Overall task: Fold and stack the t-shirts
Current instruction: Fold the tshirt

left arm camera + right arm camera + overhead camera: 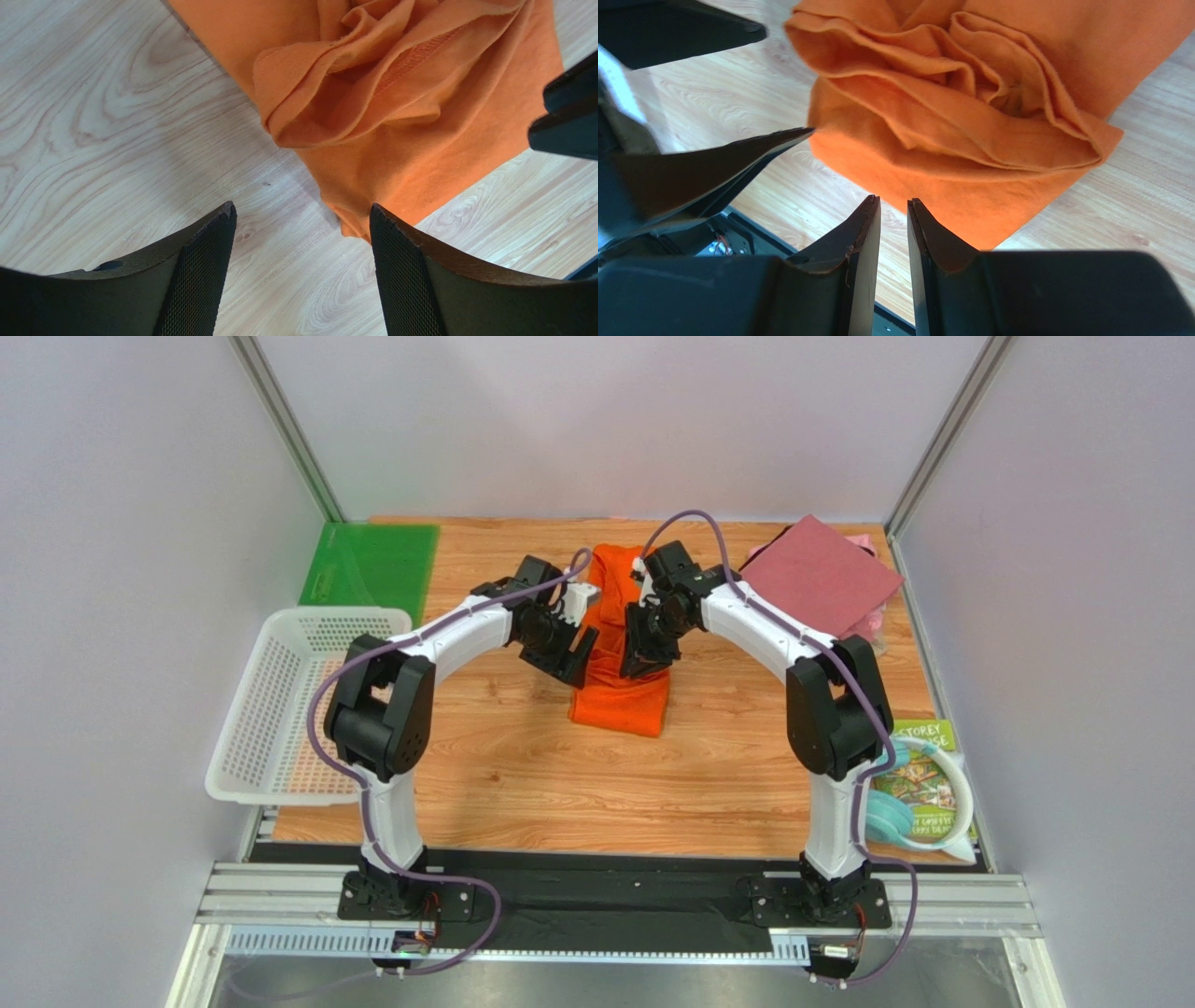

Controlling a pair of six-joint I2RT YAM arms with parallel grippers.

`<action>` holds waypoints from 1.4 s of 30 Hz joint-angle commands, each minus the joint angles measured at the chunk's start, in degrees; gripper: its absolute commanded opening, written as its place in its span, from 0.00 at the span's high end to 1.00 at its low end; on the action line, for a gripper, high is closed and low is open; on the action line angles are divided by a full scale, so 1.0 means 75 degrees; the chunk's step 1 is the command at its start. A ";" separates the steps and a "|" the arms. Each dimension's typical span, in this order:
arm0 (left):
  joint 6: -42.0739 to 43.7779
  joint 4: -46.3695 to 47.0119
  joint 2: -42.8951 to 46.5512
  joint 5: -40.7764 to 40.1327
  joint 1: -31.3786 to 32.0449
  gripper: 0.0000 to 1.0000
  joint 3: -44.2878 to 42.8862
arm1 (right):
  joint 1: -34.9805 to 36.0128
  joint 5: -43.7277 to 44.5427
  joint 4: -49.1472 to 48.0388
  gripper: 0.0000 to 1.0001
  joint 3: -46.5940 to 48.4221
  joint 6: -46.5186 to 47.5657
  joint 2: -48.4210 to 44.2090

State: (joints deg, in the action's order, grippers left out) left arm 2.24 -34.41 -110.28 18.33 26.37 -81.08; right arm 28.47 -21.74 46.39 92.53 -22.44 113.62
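Well to the left of the left gripper (568, 655) sits a white mesh basket (281, 707), rigid plastic with a raised rim. Beyond it lies a flat, glossy green sheet (372, 567).

The left gripper (302, 210) is spread wide and holds nothing. Its black fingers (203, 266) have finely cross-hatched pads and hang above bare wood-grain table (105, 126).

The orange shirt (624, 672) lies between the two grippers, folded into a long strip that runs away from the arms. Its cloth is soft and matte. In the left wrist view a stitched hem shows among loose pleats (393, 84), and the strip's near corner lies just ahead of that gripper's right finger. In the right wrist view the cloth bunches into curled, layered folds (962, 105) just ahead of the fingertips.

The right gripper (893, 201) is nearly clenched, a thin slit between smooth black fingers, with nothing gripped.

Farther right and beyond it, a maroon shirt (821, 574) lies as a flat square, with a pink edge (878, 622) peeking out beneath.
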 commanded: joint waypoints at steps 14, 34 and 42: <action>-0.0217 -0.0590 -0.1139 -0.1072 0.0034 0.22 -0.1844 | 0.0142 0.0261 -0.0701 0.78 -0.0361 -0.0301 0.0565; 0.0217 -0.1306 -0.1095 -0.1822 0.0058 0.20 -0.2970 | -0.0057 0.0719 -0.0197 0.78 0.1408 0.0249 0.1724; 0.0311 -0.1915 0.0136 -0.0525 0.0058 0.18 -0.2550 | -0.0607 0.0753 -0.0150 0.78 0.2146 0.0331 0.2439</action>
State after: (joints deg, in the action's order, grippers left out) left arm 3.86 -45.01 -116.77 6.83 26.52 -101.30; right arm 26.06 -17.04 45.08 104.73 -21.45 129.54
